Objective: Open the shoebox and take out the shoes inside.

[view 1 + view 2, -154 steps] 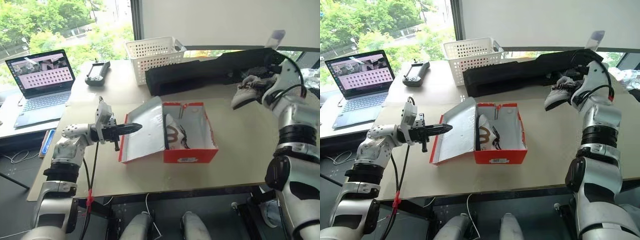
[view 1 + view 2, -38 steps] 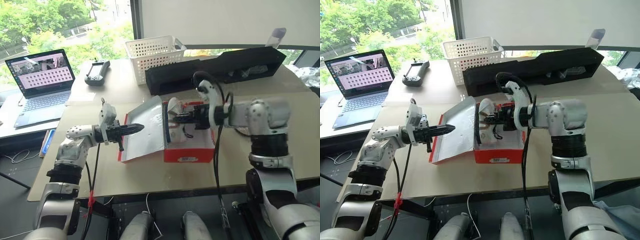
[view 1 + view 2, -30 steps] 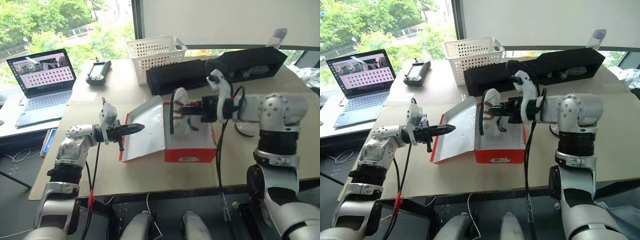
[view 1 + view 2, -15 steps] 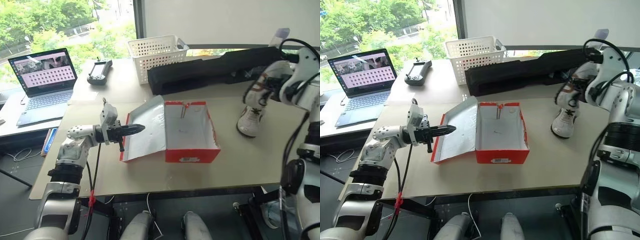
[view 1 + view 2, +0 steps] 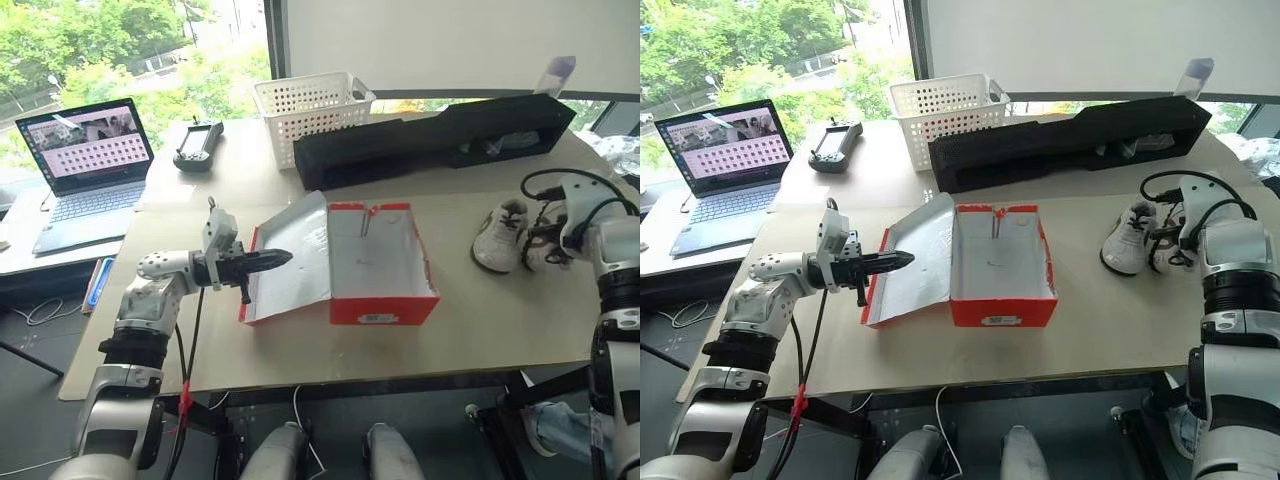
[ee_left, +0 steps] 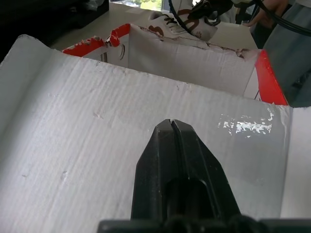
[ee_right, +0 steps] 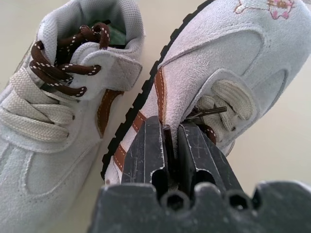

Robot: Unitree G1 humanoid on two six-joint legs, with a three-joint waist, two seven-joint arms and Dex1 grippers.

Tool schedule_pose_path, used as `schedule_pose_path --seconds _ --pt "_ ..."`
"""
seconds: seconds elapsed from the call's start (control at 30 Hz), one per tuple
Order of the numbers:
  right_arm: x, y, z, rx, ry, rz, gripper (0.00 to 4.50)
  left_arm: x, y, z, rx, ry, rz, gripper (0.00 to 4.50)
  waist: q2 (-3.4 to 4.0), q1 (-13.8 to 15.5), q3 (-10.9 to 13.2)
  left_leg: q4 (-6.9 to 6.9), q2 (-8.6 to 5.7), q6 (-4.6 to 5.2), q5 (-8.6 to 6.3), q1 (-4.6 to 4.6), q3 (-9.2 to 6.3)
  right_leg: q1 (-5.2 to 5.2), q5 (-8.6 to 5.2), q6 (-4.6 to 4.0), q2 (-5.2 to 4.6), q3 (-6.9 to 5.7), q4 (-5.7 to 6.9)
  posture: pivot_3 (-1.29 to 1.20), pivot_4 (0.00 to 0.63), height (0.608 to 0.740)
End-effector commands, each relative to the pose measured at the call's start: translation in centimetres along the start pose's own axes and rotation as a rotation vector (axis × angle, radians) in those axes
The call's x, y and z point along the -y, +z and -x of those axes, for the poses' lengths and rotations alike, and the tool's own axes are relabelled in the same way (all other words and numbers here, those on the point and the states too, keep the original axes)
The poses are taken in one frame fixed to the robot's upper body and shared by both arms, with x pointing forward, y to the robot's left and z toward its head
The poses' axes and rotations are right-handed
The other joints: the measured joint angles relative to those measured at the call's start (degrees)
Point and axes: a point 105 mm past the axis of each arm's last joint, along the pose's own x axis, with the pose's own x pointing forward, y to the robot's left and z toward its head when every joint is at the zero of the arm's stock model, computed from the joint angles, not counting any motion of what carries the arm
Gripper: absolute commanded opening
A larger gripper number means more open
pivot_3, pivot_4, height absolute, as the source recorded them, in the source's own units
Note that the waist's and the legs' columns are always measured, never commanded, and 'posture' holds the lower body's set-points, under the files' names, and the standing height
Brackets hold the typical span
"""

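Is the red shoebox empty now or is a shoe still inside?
Empty. The shoebox shows only its bare white inside, and both shoes sit on the table beside it.

I see matt, suede-like cloth on the shoes (image 7: 73, 97), with woven laces. The shoebox (image 5: 380, 262) is ribbed cardboard, white inside, slightly glossy.

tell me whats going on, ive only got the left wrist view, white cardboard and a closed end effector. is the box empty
Observer: Yes, the shoebox is open and its white inside is bare.
Operator: where are the shoes
Observer: Both shoes sit side by side on the table, right of the box.
Operator: has the right arm let go
Observer: No. The right end effector is shut on the edge of one shoe.
Operator: whats my left doing overall
Observer: The left end effector points level at the raised lid, tips right at its white inner face.
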Motion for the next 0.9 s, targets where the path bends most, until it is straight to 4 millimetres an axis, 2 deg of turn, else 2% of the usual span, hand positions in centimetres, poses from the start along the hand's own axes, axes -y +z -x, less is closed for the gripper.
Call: schedule_pose_path --seconds 0.03,0.1,0.17,0.27,0.33,0.37,0.43,0.63,0.9 --pt "-0.7 -0.9 -0.9 -0.026 0.03 -0.012 0.01 0.2 0.7 -0.1 0.008 -0.008 -0.029 0.0 -0.04 0.0 0.0 0.0 0.0 0.0 0.0 0.02 0.0 0.02 0.0 0.0 0.0 0.0 0.0 0.0 0.15 0.738" --pt "-0.8 -1.3 -1.6 -0.025 0.024 -0.05 0.96 0.3 0.7 -0.1 0.008 -0.011 -0.027 0.0 -0.09 0.0 0.0 0.0 0.0 0.0 0.0 0.06 0.0 0.06 0.0 0.01 0.0 -0.01 -0.02 0.0 0.15 0.738" --pt "-0.4 -1.5 -1.9 -0.019 -0.004 -0.06 1.5 0.4 0.7 -0.1 0.008 -0.013 -0.026 0.0 -0.14 0.0 -0.1 -0.01 0.0 0.0 0.0 0.14 0.0 0.13 0.0 0.01 0.0 0.0 -0.05 0.0 0.15 0.738" --pt "0.0 -1.5 -2.2 -0.009 -0.021 -0.078 2.59 0.4 0.8 -0.2 0.009 -0.011 -0.025 0.0 -0.14 0.0 -0.1 -0.02 0.0 -0.01 -0.01 0.15 0.0 0.12 0.0 0.0 0.01 0.01 -0.05 0.0 0.15 0.738" --pt "0.1 -1.3 -2.2 -0.001 -0.028 -0.076 3.2 0.4 0.9 -0.2 0.01 -0.011 -0.025 0.0 -0.14 0.0 -0.1 -0.03 0.0 -0.01 0.0 0.15 0.0 0.12 0.0 0.0 0.02 0.0 -0.05 0.0 0.15 0.738" --pt "0.2 -1.1 -2.2 0.009 -0.028 -0.08 3.68 0.4 0.9 -0.2 0.01 -0.01 -0.025 0.0 -0.14 0.0 -0.1 -0.04 0.0 0.0 0.0 0.15 0.0 0.1 0.0 0.0 0.01 0.01 -0.04 0.0 0.15 0.738" --pt "0.3 -0.6 -2.1 0.029 -0.03 -0.089 4.25 0.4 0.9 -0.2 0.01 -0.009 -0.024 0.0 -0.14 0.0 -0.1 -0.06 0.0 0.0 0.0 0.15 0.0 0.09 -0.01 -0.02 0.01 0.02 -0.04 0.0 0.15 0.738" --pt "1.6 2.2 -1.0 0.138 -0.054 -0.165 4.25 0.4 0.9 -0.2 0.012 -0.001 -0.02 0.0 -0.13 -0.4 -0.1 -0.09 0.0 0.0 0.0 0.14 0.01 0.03 -0.01 -0.03 0.03 0.09 0.0 0.0 0.15 0.738" --pt "2.5 3.6 0.1 0.184 -0.065 -0.194 4.25 0.3 0.9 -0.3 0.012 -0.002 -0.021 0.0 -0.12 -0.2 -0.1 -0.09 -0.01 0.0 0.0 0.14 0.01 0.02 -0.02 -0.02 0.02 0.09 0.0 0.0 0.15 0.738"
